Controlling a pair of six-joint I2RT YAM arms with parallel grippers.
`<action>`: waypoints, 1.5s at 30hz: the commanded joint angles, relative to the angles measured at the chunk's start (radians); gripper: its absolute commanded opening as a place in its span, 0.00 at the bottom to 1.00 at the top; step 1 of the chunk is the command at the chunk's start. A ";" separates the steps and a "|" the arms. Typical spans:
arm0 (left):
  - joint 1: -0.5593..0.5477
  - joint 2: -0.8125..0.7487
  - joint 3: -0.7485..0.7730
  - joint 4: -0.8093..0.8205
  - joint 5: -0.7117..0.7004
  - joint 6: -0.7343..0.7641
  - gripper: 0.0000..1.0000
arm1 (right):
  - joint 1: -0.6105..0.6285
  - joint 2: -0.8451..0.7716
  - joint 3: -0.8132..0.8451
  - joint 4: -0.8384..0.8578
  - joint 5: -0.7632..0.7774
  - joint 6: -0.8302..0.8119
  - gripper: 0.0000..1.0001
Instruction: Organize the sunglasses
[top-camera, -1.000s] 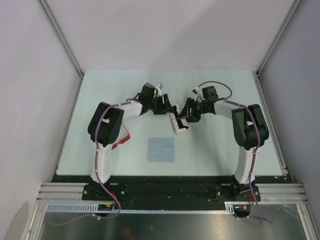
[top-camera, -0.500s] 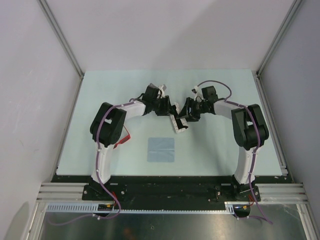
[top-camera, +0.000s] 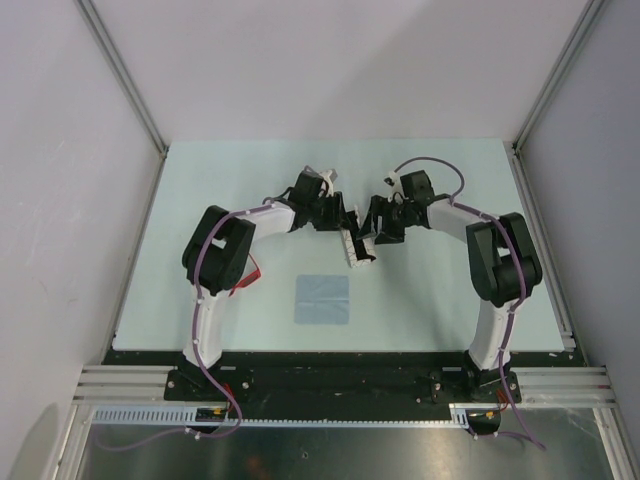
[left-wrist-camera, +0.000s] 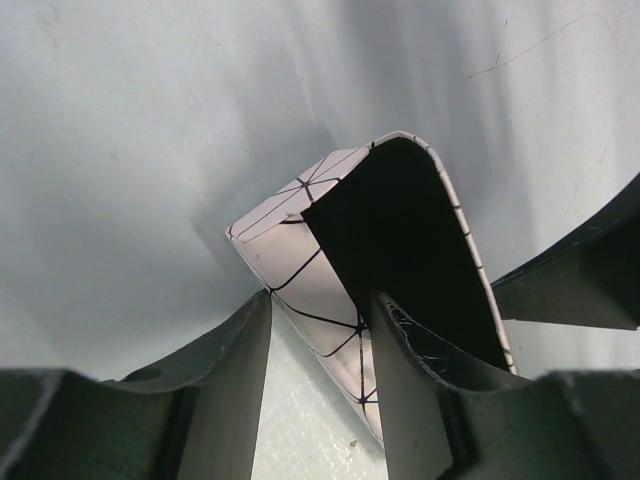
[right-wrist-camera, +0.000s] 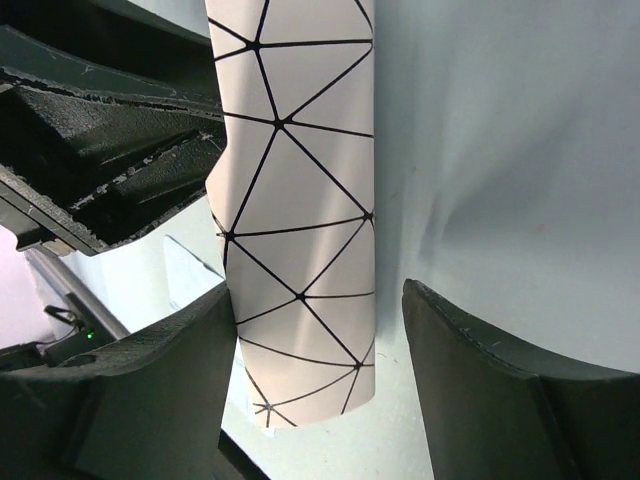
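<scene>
The white case (top-camera: 358, 250) with the thin line pattern stands open at mid table, its black inside showing in the left wrist view (left-wrist-camera: 300, 265). My left gripper (top-camera: 346, 222) (left-wrist-camera: 322, 296) straddles its near wall, one finger outside and one in the black interior, both touching it. My right gripper (top-camera: 372, 236) (right-wrist-camera: 318, 288) is open around the case's patterned body (right-wrist-camera: 300, 150); the left finger touches it and the right finger stands apart. The red sunglasses (top-camera: 248, 276) lie on the table beside the left arm, mostly hidden by it.
A flat light-blue square cloth (top-camera: 322, 299) lies in front of the case, toward the near edge. Grey walls and metal rails close the table (top-camera: 200, 180) on the left, back and right.
My left gripper has moved a little right and onto the case's wall. The right gripper and the case have barely shifted.
</scene>
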 joint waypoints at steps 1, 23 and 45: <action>0.003 0.010 0.000 -0.097 -0.046 0.049 0.48 | -0.004 -0.053 0.011 -0.059 0.152 -0.050 0.70; 0.003 -0.059 0.037 -0.109 -0.039 0.052 0.71 | 0.028 -0.174 0.051 -0.074 0.196 -0.041 0.71; 0.006 -0.128 0.017 -0.109 -0.024 0.049 0.83 | 0.154 -0.248 0.077 -0.111 0.247 -0.028 0.39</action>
